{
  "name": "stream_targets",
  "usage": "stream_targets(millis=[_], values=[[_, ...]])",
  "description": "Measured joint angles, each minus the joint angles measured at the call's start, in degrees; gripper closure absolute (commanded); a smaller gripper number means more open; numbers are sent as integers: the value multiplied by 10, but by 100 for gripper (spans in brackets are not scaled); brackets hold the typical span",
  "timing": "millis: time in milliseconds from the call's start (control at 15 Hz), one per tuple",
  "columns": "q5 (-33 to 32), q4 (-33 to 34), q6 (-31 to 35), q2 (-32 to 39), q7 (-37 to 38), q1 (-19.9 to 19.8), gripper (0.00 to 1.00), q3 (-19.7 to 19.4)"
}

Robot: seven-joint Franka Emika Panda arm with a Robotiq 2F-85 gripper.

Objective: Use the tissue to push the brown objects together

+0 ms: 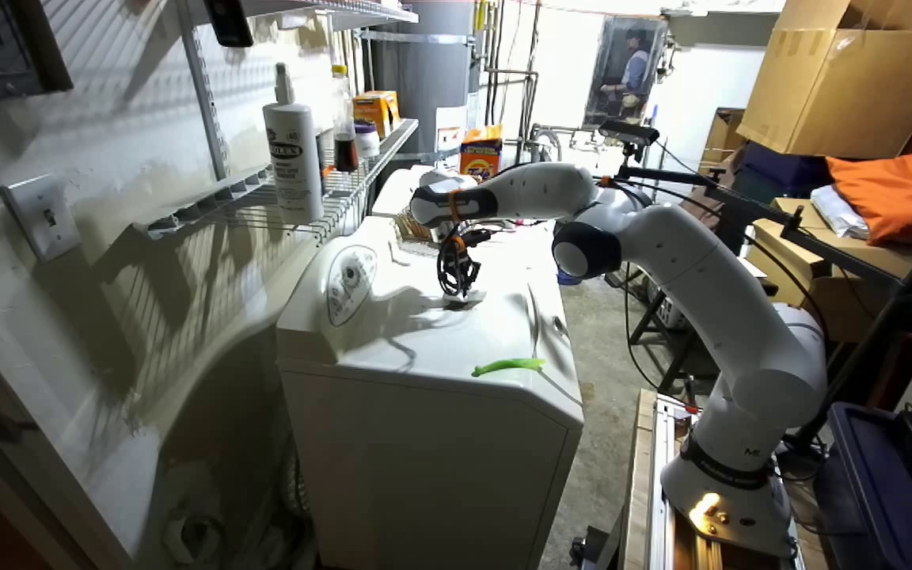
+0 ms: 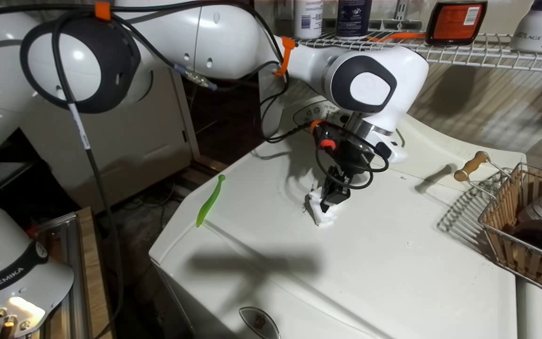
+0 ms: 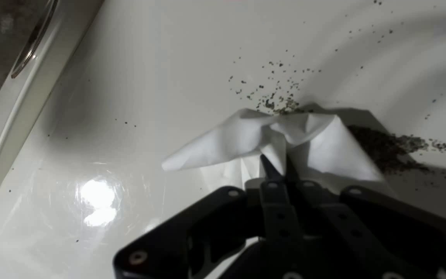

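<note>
The brown objects show as many small dark brown grains on the white appliance top. In the wrist view a dense heap of them (image 3: 378, 149) lies right of the tissue, partly in shadow, and looser grains (image 3: 277, 101) fan out beyond its far edge. The crumpled white tissue (image 3: 230, 141) is pinched between the fingertips of my gripper (image 3: 278, 168), its folds spreading to both sides. In an exterior view the tissue (image 2: 317, 207) rests against the surface under my gripper (image 2: 327, 205), with dark specks beside it. From another angle my gripper (image 1: 460, 289) points down at the top.
A slim green object (image 2: 211, 201) lies near one edge of the white appliance top (image 2: 393, 263). A wire basket (image 2: 497, 235) with bottles stands at the far side. The raised control panel (image 1: 351, 277) and a wire shelf (image 1: 266, 210) holding a spray bottle (image 1: 294, 162) flank the wall.
</note>
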Motion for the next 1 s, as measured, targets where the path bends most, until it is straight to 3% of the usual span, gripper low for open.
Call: stream_targets(millis=[533, 1000], values=[[2, -4, 4, -17, 46, -2, 99, -13], [-2, -51, 5, -42, 82, -2, 99, -44]])
